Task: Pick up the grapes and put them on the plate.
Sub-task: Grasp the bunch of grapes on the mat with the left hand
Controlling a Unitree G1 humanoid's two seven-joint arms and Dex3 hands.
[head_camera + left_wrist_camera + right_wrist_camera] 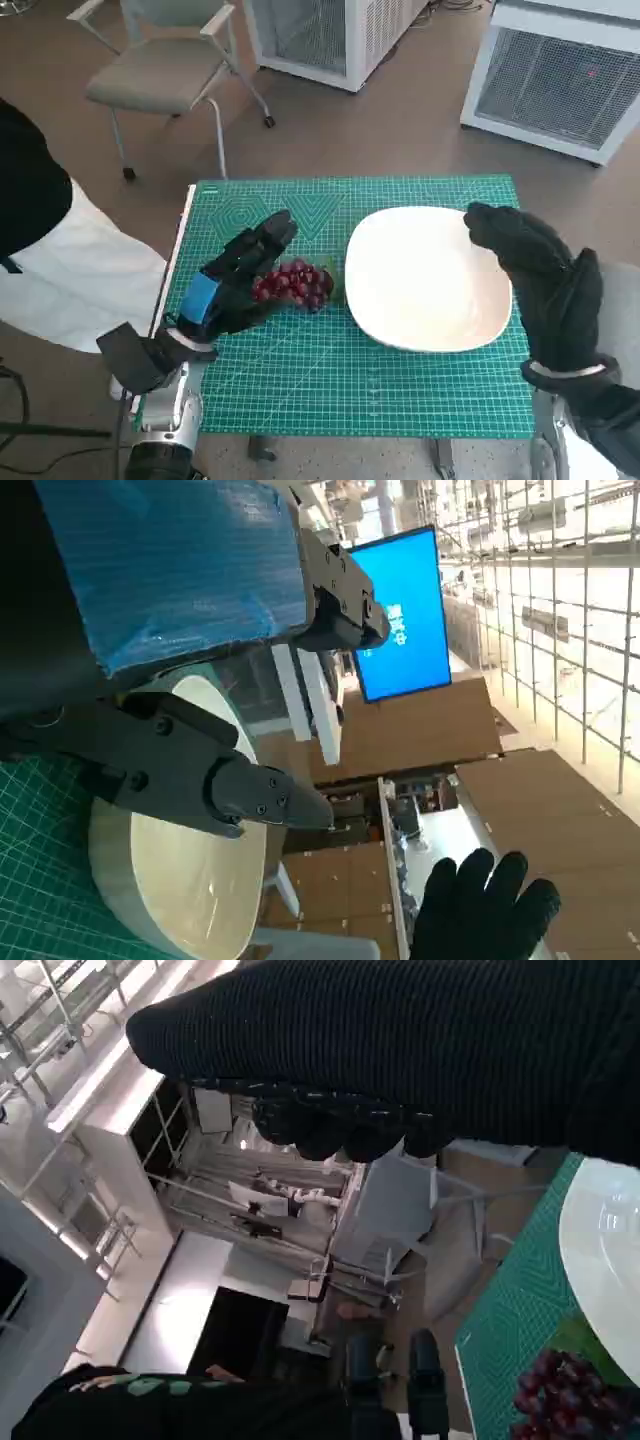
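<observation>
Green cutting mat covers my small table, and on it my left hand lies over the near-left side of the grapes, its black fingers stretched past the red bunch toward the mat's far edge; whether those fingers actually grip the fruit I cannot tell, since the bunch shows mostly uncovered on the side facing the white plate. The grapes sit on the mat just beside the plate's rim, not on it, a green leaf showing between bunch and plate. My right hand, in its black knitted glove, hovers over the plate's right edge with fingers apart and nothing in them. From behind the left hand, the plate lies just beyond my fingers and the gloved right hand shows past it. From behind the right hand, the grapes rest at the plate's rim. A person in black and white sits close off the left hand's outer side, at the table's edge. Beyond the fingertips stand a grey chair and two white grilled cabinets on brown floor. Bare mat runs along the near edge, between my two forearms.
</observation>
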